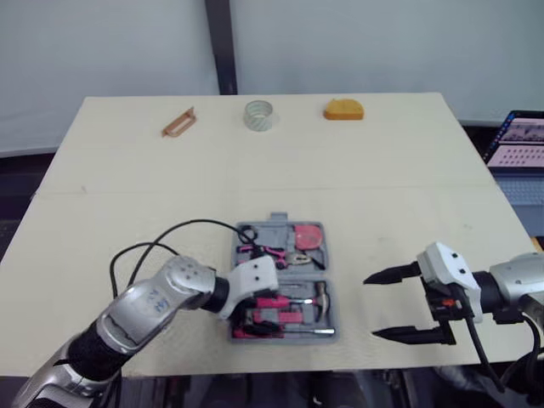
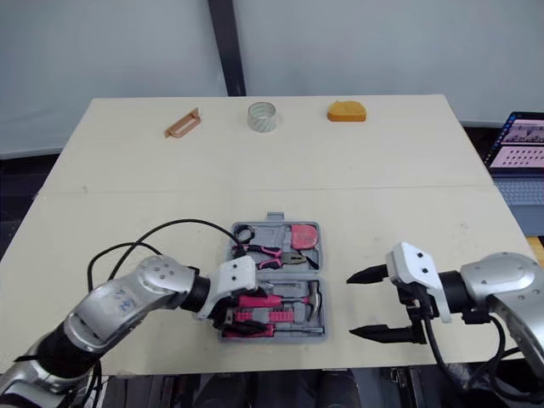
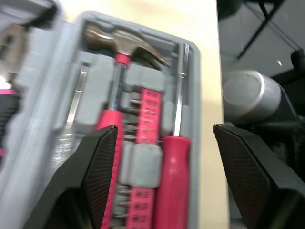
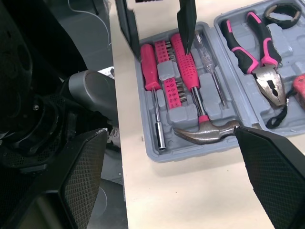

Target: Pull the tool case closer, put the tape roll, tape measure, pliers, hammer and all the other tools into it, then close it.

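Note:
The grey tool case (image 1: 245, 231) lies open near the table's front edge, holding a hammer (image 4: 209, 131), pink-handled pliers (image 4: 259, 52), a pink screwdriver (image 4: 147, 64) and a pink round tool (image 1: 308, 235). My left gripper (image 3: 164, 129) hovers open over the case's front half, its fingers (image 4: 186, 24) straddling the pink handles. To the right of the case, my right gripper (image 1: 371, 306) stands open, well above the table, holding nothing. A tape roll (image 1: 258, 115), an orange bread-shaped block (image 1: 343, 110) and a copper-coloured tool (image 1: 179, 122) lie along the far edge.
A laptop (image 1: 518, 144) stands off the table's right side. Bare tabletop (image 1: 280, 178) stretches between the case and the far tools. A black cable (image 1: 170, 238) loops over the table left of the case.

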`<action>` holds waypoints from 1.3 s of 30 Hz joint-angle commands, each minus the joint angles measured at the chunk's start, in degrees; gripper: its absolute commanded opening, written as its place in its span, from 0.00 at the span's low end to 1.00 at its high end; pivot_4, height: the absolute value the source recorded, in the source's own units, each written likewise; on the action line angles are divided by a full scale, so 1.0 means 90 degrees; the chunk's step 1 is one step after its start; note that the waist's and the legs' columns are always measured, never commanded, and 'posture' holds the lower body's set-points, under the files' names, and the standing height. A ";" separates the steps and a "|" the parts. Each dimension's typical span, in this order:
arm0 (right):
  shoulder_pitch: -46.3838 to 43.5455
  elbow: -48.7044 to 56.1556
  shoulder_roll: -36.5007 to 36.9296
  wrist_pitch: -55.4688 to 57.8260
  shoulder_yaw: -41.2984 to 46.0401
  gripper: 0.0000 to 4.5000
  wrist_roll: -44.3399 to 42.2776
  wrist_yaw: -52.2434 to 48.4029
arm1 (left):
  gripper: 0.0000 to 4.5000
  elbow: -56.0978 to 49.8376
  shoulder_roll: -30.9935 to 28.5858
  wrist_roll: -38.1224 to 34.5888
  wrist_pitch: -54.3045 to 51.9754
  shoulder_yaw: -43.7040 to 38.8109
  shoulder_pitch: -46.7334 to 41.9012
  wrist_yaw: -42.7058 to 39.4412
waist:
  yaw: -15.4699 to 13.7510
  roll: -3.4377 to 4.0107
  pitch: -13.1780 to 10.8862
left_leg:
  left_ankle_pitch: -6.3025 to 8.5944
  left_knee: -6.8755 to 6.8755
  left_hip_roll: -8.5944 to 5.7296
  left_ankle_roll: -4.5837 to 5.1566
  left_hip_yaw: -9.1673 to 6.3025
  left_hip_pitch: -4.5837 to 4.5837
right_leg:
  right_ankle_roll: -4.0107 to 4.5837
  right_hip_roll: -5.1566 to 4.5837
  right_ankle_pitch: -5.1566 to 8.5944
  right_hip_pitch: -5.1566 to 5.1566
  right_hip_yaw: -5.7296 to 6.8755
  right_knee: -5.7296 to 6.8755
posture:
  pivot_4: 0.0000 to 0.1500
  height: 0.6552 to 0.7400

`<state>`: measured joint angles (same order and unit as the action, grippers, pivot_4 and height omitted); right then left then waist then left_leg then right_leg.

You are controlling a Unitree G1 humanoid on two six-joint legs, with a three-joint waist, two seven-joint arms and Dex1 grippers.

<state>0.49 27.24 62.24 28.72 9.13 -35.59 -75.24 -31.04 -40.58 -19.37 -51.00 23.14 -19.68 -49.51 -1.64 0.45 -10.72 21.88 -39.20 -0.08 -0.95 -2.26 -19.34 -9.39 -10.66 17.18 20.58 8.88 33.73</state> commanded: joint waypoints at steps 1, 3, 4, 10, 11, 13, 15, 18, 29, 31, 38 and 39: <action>-0.0107 0.0019 -0.0021 -0.0112 -0.0007 1.00 -0.0065 -0.0142 | 0.37 0.0104 -0.0106 -0.0149 0.1174 -0.0177 0.0616 -0.0557 | 0.0006 0.0000 0.0000 | 0.0001 0.0000 0.0000 0.0001 0.0000 0.0000 | 0.0000 0.0000 0.0000 0.0000 0.0000 -0.0001 | 1.00 1.00; -0.0151 0.0000 -0.0026 -0.0121 -0.0045 1.00 -0.0055 -0.0141 | 0.12 0.0269 -0.0132 0.0023 0.1531 -0.0094 0.0877 -0.0601 | 0.0001 0.0000 0.0000 | 0.0001 0.0000 0.0000 0.0002 0.0000 0.0000 | 0.0000 0.0000 0.0000 0.0001 -0.0001 -0.0002 | 1.00 1.00; -0.0174 -0.0013 -0.0030 -0.0126 -0.0064 1.00 -0.0049 -0.0140 | 0.01 0.0350 -0.0165 0.0126 0.1693 -0.0011 0.0978 -0.0646 | -0.0012 0.0000 0.0000 | 0.0001 -0.0001 0.0000 0.0002 0.0000 0.0000 | 0.0000 0.0000 0.0000 0.0000 -0.0001 -0.0001 | 1.00 1.00; -0.0196 0.0000 -0.0008 -0.0119 -0.0090 1.00 -0.0057 -0.0138 | 0.01 0.0762 -0.0026 0.0575 0.1929 0.0238 0.1115 -0.0503 | -0.0046 0.0001 0.0000 | 0.0001 -0.0004 -0.0002 0.0003 0.0000 0.0001 | 0.0001 0.0000 -0.0001 -0.0003 -0.0001 0.0000 | 1.00 1.00; -0.0195 -0.0004 -0.0002 -0.0122 -0.0086 1.00 -0.0054 -0.0142 | 0.01 0.0803 0.0013 0.0589 0.1928 0.0242 0.1107 -0.0501 | -0.0045 0.0001 0.0000 | 0.0002 -0.0004 -0.0001 0.0003 0.0000 0.0001 | 0.0001 0.0000 -0.0001 -0.0002 -0.0001 0.0001 | 1.00 1.00; -0.0200 -0.0005 0.0010 -0.0113 -0.0073 1.00 -0.0061 -0.0144 | 0.01 0.0884 0.0058 0.0662 0.1972 0.0261 0.1105 -0.0510 | -0.0045 0.0001 0.0000 | 0.0001 -0.0004 -0.0001 0.0003 0.0000 0.0001 | 0.0001 0.0000 -0.0001 -0.0002 -0.0001 0.0001 | 1.00 1.00; -0.0205 0.0001 0.0015 -0.0103 -0.0066 1.00 -0.0066 -0.0139 | 0.01 0.0936 0.0079 0.0709 0.2005 0.0269 0.1111 -0.0530 | -0.0044 0.0001 0.0001 | 0.0001 -0.0004 -0.0001 0.0003 0.0000 0.0001 | 0.0001 0.0000 -0.0001 -0.0002 0.0000 0.0002 | 1.00 1.00; -0.0209 -0.0003 0.0014 -0.0101 -0.0067 1.00 -0.0067 -0.0138 | 0.01 0.1004 0.0109 0.0774 0.2044 0.0304 0.1101 -0.0553 | -0.0045 0.0001 0.0001 | 0.0001 -0.0004 -0.0001 0.0003 0.0000 0.0002 | 0.0001 0.0000 -0.0001 -0.0003 -0.0001 0.0002 | 1.00 1.00; -0.0207 0.0032 -0.0002 -0.0084 -0.0080 1.00 -0.0084 -0.0117 | 0.01 0.1250 0.0288 0.1071 0.1862 0.0463 0.0996 -0.0408 | -0.0049 0.0001 0.0001 | 0.0001 -0.0004 -0.0001 0.0002 0.0000 0.0003 | 0.0000 0.0000 -0.0001 -0.0003 -0.0001 0.0002 | 1.00 1.00; -0.0196 0.0044 -0.0001 -0.0081 -0.0074 1.00 -0.0086 -0.0113 | 0.01 0.1279 0.0279 0.1123 0.1832 0.0534 0.1001 -0.0413 | -0.0049 0.0002 0.0001 | 0.0001 -0.0004 -0.0001 0.0002 0.0000 0.0005 | 0.0000 0.0000 -0.0001 -0.0004 -0.0001 0.0003 | 1.00 1.00; -0.0196 0.0061 0.0010 -0.0064 -0.0063 1.00 -0.0090 -0.0104 | 0.01 0.1257 0.0201 0.1284 0.1920 0.0761 0.1082 -0.0446 | -0.0048 0.0004 0.0003 | 0.0001 -0.0004 -0.0001 0.0003 0.0000 0.0007 | 0.0000 0.0000 -0.0001 -0.0006 -0.0001 0.0002 | 1.00 1.00; -0.0195 0.0061 0.0010 -0.0065 -0.0062 1.00 -0.0088 -0.0104 | 0.01 0.1252 0.0203 0.1283 0.1914 0.0765 0.1091 -0.0447 | -0.0048 0.0004 0.0003 | 0.0001 -0.0004 -0.0001 0.0003 0.0000 0.0007 | 0.0000 0.0000 -0.0001 -0.0007 -0.0001 0.0002 | 1.00 1.00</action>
<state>-1.01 26.57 62.25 28.63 7.61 -35.40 -75.25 -20.44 -37.91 -9.72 -32.60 27.52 -11.66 -53.30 -2.07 0.49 -10.69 21.89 -39.23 -0.09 -0.92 -2.26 -19.27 -9.39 -10.66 17.17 20.51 8.87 33.74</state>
